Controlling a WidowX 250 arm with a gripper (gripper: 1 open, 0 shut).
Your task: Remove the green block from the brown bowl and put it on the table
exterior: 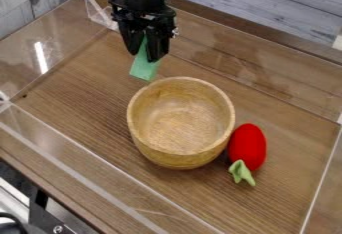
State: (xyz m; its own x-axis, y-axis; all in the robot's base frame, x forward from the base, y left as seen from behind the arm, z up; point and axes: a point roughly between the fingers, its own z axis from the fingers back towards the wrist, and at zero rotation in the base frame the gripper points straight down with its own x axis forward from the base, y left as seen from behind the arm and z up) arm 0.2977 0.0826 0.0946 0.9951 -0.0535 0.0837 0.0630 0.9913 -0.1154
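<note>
My black gripper (144, 48) hangs over the back left part of the table (67, 108), shut on the green block (143, 65). The light green bar dangles from between the fingers, tilted a little, its lower end just above the tabletop and behind the bowl's far left rim. The brown bowl (181, 121) stands in the middle of the table with nothing inside it. The block's upper part is hidden by the fingers.
A red strawberry toy (247, 146) with green leaves lies against the bowl's right side. Clear acrylic walls (40, 53) ring the tabletop. Bare wood lies to the left of the bowl and behind it.
</note>
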